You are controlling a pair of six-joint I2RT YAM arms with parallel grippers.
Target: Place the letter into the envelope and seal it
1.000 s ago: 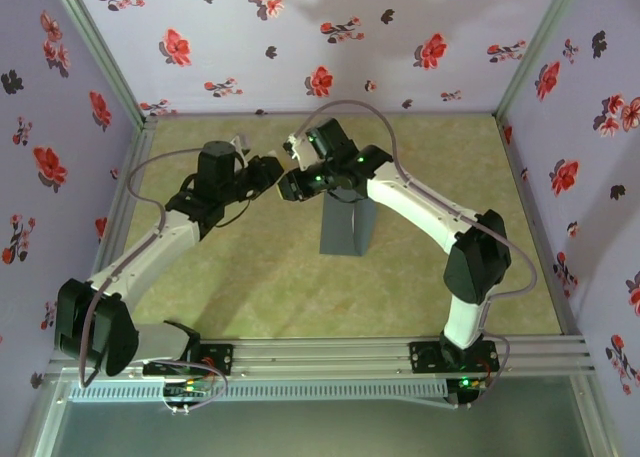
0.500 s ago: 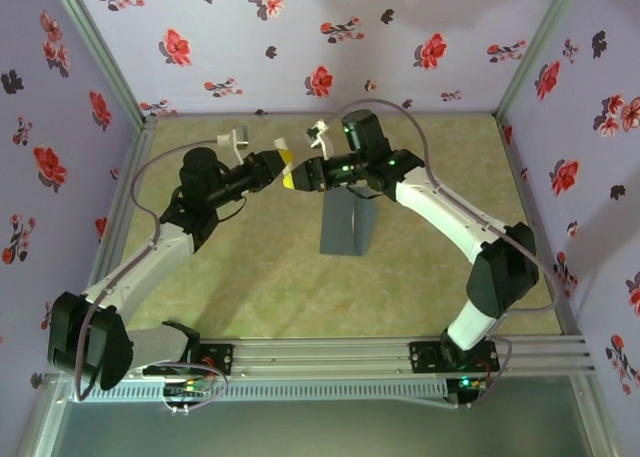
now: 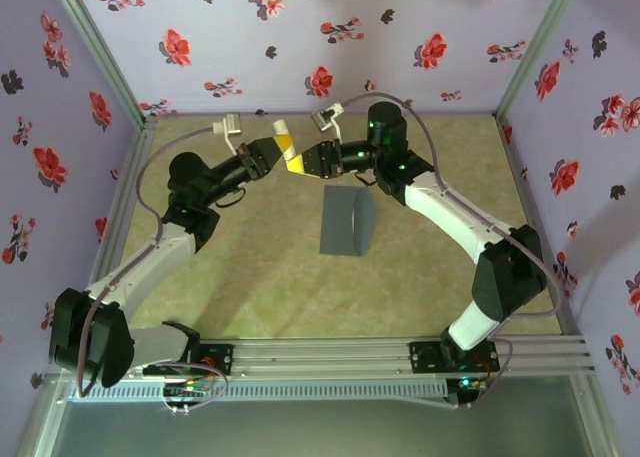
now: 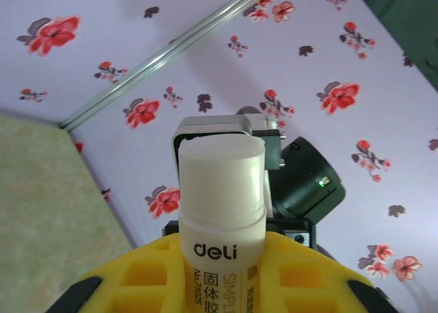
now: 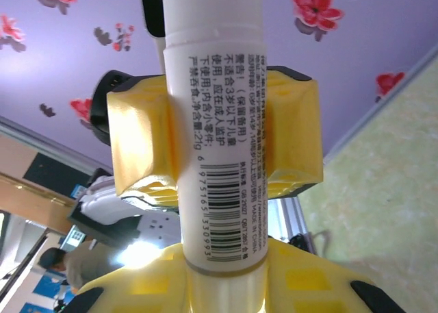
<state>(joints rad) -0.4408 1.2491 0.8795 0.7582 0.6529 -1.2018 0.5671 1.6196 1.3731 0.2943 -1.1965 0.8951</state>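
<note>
- The envelope (image 3: 345, 225) stands folded on the green table (image 3: 240, 277). Its short edges face the arm bases and the flowered back wall (image 3: 300, 37), and neither arm touches it.
- Beyond the envelope's far edge and slightly to its left, raised off the table, the two grippers meet tip to tip on a white glue stick (image 3: 283, 130).
- The left gripper (image 3: 274, 158) reaches in from the envelope's left. Its yellow fingers (image 5: 140, 138) pinch the stick's printed body, one on each side of the label.
- The right gripper (image 3: 301, 164) reaches in from the envelope's right. Its own yellow fingers (image 5: 301, 285) clamp the end of the stick just past the barcode.
- The stick's free white end points up and away from the envelope, toward the back wall.
- In the left wrist view, the stick carries the brand name "deli" where it emerges from between the fingers.
</note>
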